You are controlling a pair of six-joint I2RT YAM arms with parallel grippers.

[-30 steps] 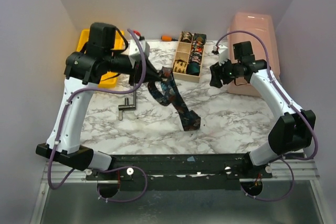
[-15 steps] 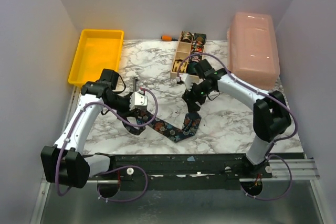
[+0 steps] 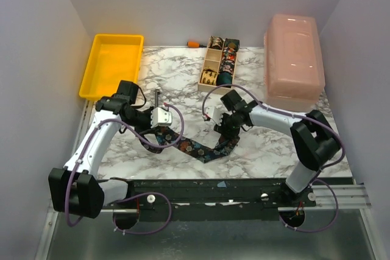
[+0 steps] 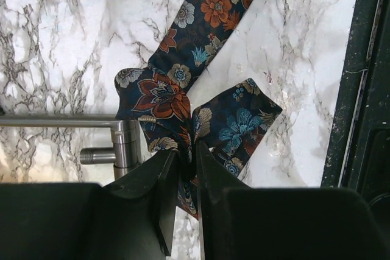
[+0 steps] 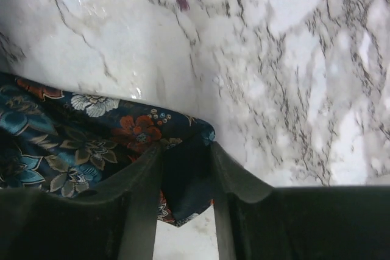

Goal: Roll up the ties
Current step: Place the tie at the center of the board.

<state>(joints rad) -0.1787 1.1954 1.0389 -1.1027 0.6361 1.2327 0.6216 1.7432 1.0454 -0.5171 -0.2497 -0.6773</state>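
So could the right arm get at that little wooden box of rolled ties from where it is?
Probably yes. The wooden box stands just beyond the right gripper, with bare marble between. But the gripper is closing on the floral tie, so it would likely need to let go first.

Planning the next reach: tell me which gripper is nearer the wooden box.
Right. The right gripper sits just in front of the wooden box, on the tie; the left gripper is farther off, to the box's front-left.

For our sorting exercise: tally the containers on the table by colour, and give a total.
Yellow tray: 1
Pink lidded bin: 1
Wooden compartment box: 1
Total: 3
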